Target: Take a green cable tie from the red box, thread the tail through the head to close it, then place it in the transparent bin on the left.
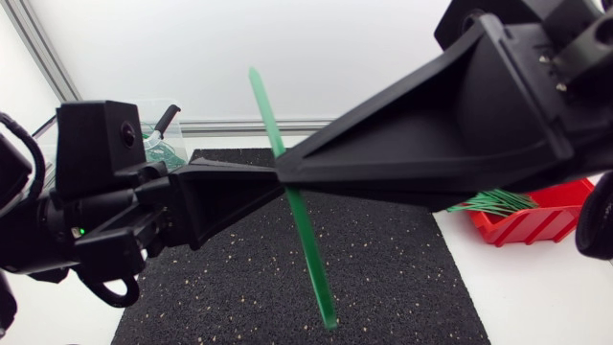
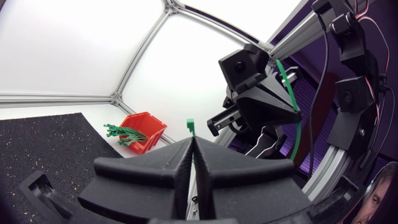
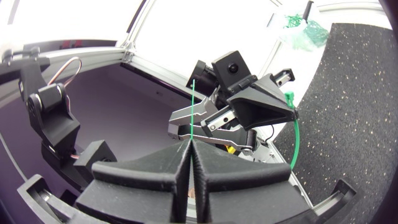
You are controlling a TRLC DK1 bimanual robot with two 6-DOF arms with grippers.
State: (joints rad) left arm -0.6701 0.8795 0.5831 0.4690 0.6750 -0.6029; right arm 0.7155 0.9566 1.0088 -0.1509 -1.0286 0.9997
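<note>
Both grippers are raised close under the head camera, tip to tip over the black mat (image 1: 383, 268). A green cable tie (image 1: 305, 240) runs slantwise between them. My left gripper (image 1: 271, 182) is shut on the tie near its head; the square green head (image 2: 190, 124) pokes out above the fingers (image 2: 174, 168). My right gripper (image 1: 287, 174) is shut on the strap, and the thin tail (image 3: 194, 106) sticks out past its fingertips. The tail is outside the head. The red box (image 1: 536, 225) holds several green ties (image 1: 493, 201). The transparent bin (image 1: 163, 144) stands at the back left.
The black mat covers the middle of the white table. The red box (image 2: 146, 130) sits just off the mat's right edge. The bin (image 3: 298, 28) has green ties in it and stands beyond the mat's far left corner.
</note>
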